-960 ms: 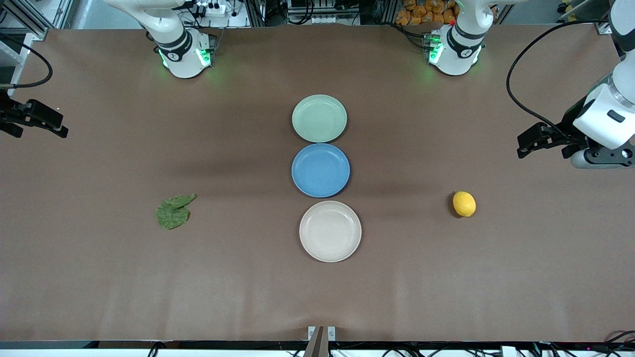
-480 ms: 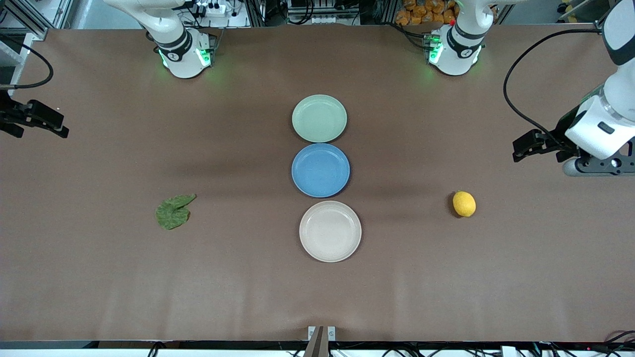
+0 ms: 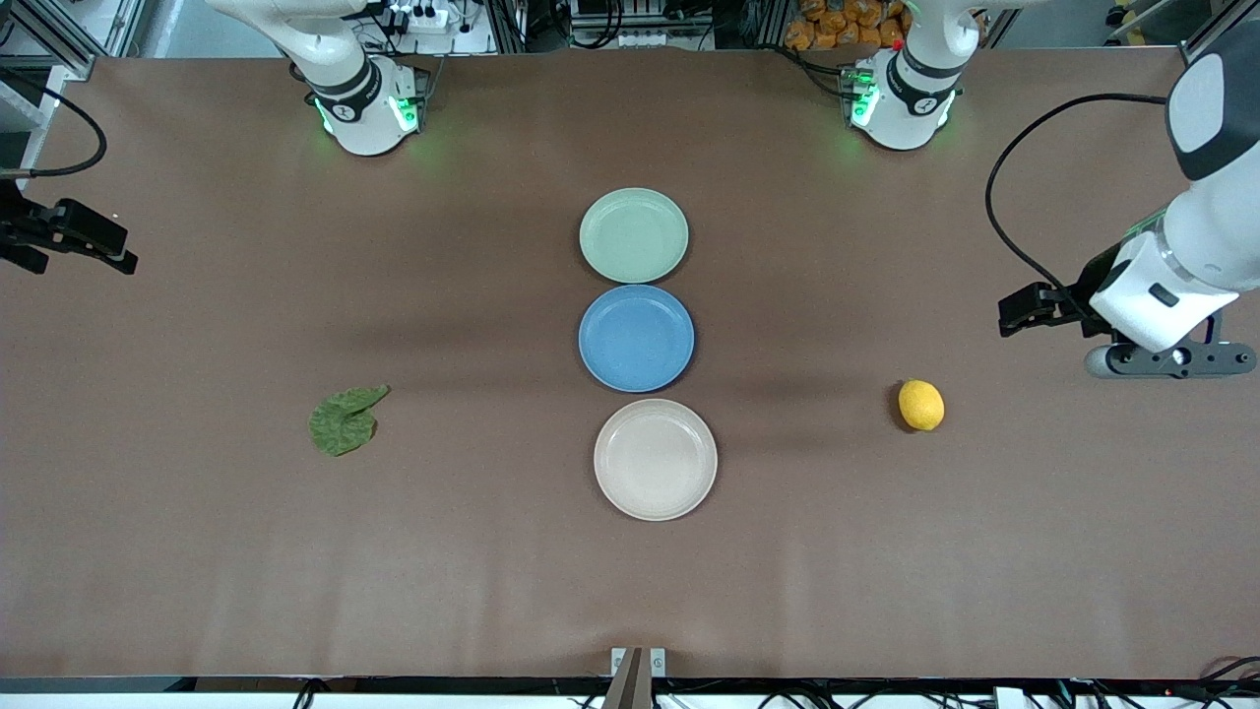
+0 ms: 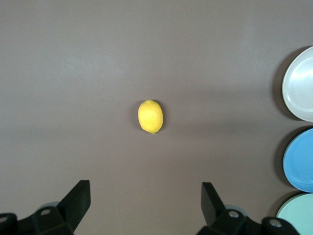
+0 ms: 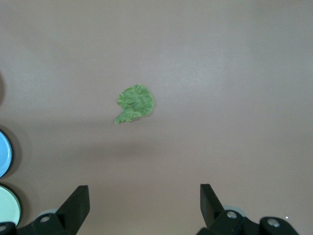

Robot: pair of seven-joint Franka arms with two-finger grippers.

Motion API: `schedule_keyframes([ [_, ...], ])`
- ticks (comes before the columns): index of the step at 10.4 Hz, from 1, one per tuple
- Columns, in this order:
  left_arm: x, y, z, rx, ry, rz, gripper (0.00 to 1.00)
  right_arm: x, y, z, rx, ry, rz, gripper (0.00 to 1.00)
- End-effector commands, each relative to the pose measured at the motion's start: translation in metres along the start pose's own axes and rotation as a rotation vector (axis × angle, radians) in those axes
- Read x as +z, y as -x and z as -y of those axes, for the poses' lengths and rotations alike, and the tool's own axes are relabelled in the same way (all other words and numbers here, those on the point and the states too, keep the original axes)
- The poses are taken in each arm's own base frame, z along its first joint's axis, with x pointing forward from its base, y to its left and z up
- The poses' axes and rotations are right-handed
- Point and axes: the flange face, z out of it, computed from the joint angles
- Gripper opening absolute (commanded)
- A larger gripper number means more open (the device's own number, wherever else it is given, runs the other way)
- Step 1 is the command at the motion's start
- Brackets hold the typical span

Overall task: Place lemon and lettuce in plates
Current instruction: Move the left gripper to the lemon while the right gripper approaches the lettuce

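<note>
The yellow lemon (image 3: 920,405) lies on the brown table toward the left arm's end, and it shows in the left wrist view (image 4: 150,116). The dark green lettuce (image 3: 343,421) lies flat toward the right arm's end, and it shows in the right wrist view (image 5: 135,103). The mint green plate (image 3: 633,235) and the beige plate (image 3: 655,459) are both empty in the table's middle. My left gripper (image 3: 1029,307) (image 4: 145,188) is open and empty, up in the air near the lemon. My right gripper (image 3: 89,236) (image 5: 144,192) is open and empty, high at the table's edge.
An empty blue plate (image 3: 636,338) sits between the mint and beige plates, the three touching in a row. The plates' rims show at the edge of the left wrist view (image 4: 301,83). The arm bases (image 3: 364,108) stand at the table's back edge.
My left arm has moved toward the table's middle and toward the lemon. My right gripper has hardly moved. The lemon, lettuce and plates have not moved.
</note>
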Motion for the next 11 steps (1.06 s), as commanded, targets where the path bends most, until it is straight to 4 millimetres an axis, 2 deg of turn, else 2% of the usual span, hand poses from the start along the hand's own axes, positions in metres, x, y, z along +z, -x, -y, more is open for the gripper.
schedule_keyframes([
  [1,0.013,-0.008,-0.001,0.014,-0.005,0.03,1.0,0.0,0.0,-0.007,-0.001,-0.006,0.006,1.0],
  [2,0.022,-0.011,0.002,0.019,-0.026,0.039,1.0,0.002,0.0,-0.01,0.007,-0.008,0.007,1.0],
  [4,0.041,-0.019,0.0,0.024,-0.041,0.062,1.0,0.015,-0.002,-0.034,0.015,-0.02,0.023,1.0],
  [6,0.061,-0.029,-0.003,0.03,-0.043,0.068,1.0,0.026,-0.01,-0.035,-0.008,-0.017,0.009,1.0],
  [10,0.102,-0.044,-0.003,0.033,-0.043,0.106,1.0,0.063,-0.019,-0.03,-0.007,-0.016,0.031,1.0],
  [11,0.107,-0.045,-0.003,0.037,-0.041,0.116,1.0,0.07,-0.023,-0.025,-0.016,-0.015,0.036,1.0],
])
